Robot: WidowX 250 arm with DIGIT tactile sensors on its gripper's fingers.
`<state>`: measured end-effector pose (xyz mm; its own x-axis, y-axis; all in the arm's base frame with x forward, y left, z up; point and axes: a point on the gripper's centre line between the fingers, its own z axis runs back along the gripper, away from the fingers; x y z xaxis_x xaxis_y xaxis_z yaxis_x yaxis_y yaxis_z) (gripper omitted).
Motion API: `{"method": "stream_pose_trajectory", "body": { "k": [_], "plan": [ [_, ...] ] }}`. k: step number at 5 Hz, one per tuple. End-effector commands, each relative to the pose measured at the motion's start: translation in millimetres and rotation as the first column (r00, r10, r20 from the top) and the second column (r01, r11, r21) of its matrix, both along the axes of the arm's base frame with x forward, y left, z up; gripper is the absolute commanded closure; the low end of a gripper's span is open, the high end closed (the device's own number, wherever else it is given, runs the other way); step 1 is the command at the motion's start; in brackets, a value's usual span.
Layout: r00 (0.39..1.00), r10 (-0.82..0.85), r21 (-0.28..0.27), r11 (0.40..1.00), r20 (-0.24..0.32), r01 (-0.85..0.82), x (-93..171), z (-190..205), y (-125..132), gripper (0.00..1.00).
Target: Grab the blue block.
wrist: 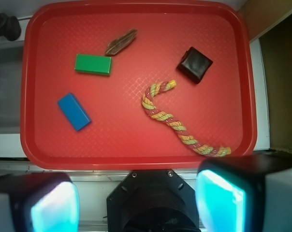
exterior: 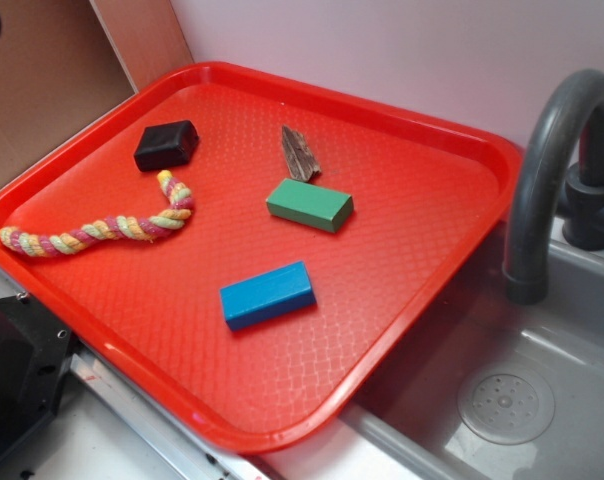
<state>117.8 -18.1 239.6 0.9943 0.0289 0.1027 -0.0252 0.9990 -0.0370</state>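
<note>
A: Five things lie on the red tray (exterior: 452, 130): the blue block (exterior: 267, 294), a green block (exterior: 309, 205), a black block (exterior: 166, 145), a braided rope (exterior: 102, 225) and a small brown scrap (exterior: 299, 153) that I can't identify. Which way is the blue one from the tool?

B: In the wrist view the gripper (wrist: 136, 203) sits at the bottom edge, off the tray's near rim and high above it. The blue block (wrist: 74, 111) is ahead of it and off to the left, in the tray's left half, apart from everything else.

A: And the jaws?

B: Spread wide. Both fingers (wrist: 54, 205) show at the bottom corners of the wrist view with a broad gap between them and nothing held.

A: How does the block's long axis run?

B: On a diagonal in the wrist view, from upper left to lower right, so it is skewed against the line between the fingertips. I'd judge the wrist needs to turn so the fingers close across the short sides.

A: Anything crowding it?

B: No. The green block (wrist: 93, 64) is the nearest neighbour, farther along the tray, and still clear of it. The rope (wrist: 177, 123) is well to the right.

A: So the move is forward, left and down?

B: That's my reading, with a wrist turn on the way.
</note>
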Motion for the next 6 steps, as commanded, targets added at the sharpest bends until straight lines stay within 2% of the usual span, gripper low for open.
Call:
{"method": "stream_pose_trajectory", "body": {
  "k": [1, 2, 3, 4, 5, 6],
  "plan": [
    [1.000, 0.000, 0.000, 1.000, 0.000, 0.000, 0, 0, 0, 0.00],
    [0.999, -0.051, 0.005, 0.999, 0.011, 0.051, 4, -6, -2, 0.00],
    [0.981, -0.189, 0.057, 0.981, 0.048, 0.186, 15, -19, -6, 0.00],
    [0.947, -0.317, 0.098, 0.946, 0.058, 0.310, 27, -33, -19, 0.00],
    [0.923, -0.381, 0.109, 0.921, 0.052, 0.374, 37, -51, -39, 0.00],
    [0.906, -0.423, 0.104, 0.902, 0.011, 0.420, 50, -80, -64, 0.00]
  ]
}}
